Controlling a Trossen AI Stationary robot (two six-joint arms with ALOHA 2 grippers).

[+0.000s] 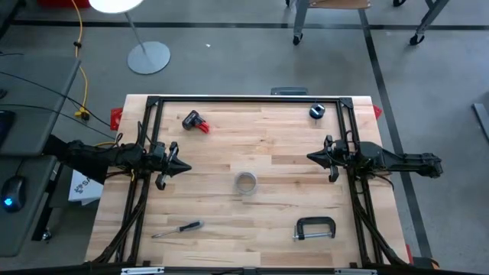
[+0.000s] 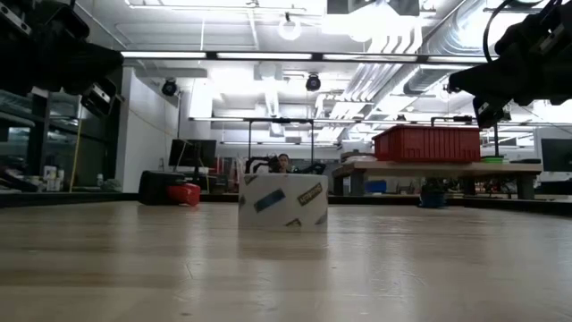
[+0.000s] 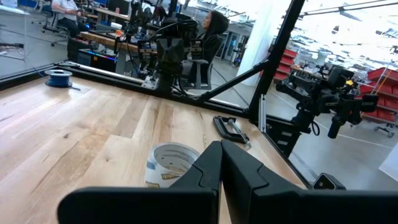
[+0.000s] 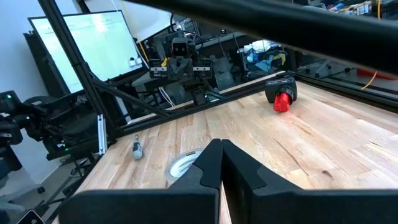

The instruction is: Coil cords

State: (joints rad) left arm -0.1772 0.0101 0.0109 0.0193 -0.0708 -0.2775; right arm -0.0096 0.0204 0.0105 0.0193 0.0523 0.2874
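A blue cord (image 1: 317,112) lies wound in a small round coil, flat on the wooden table at its far right; the left wrist view shows the blue cord (image 3: 60,78) too. My left gripper (image 1: 186,167) is shut at the table's left side, pointing level toward the middle, above the wood, and it touches nothing. Opposite it at the right side, my right gripper (image 1: 309,158) is also shut, level and holding nothing. In the wrist views, my left gripper (image 3: 221,144) and my right gripper (image 4: 221,143) each show their fingers together.
A roll of tape (image 1: 245,182) stands at the table's middle, between the two grippers. A red and black tool (image 1: 195,121) lies far left, a screwdriver (image 1: 179,228) near left and a C-clamp (image 1: 315,228) near right. A black frame (image 1: 244,99) borders the table.
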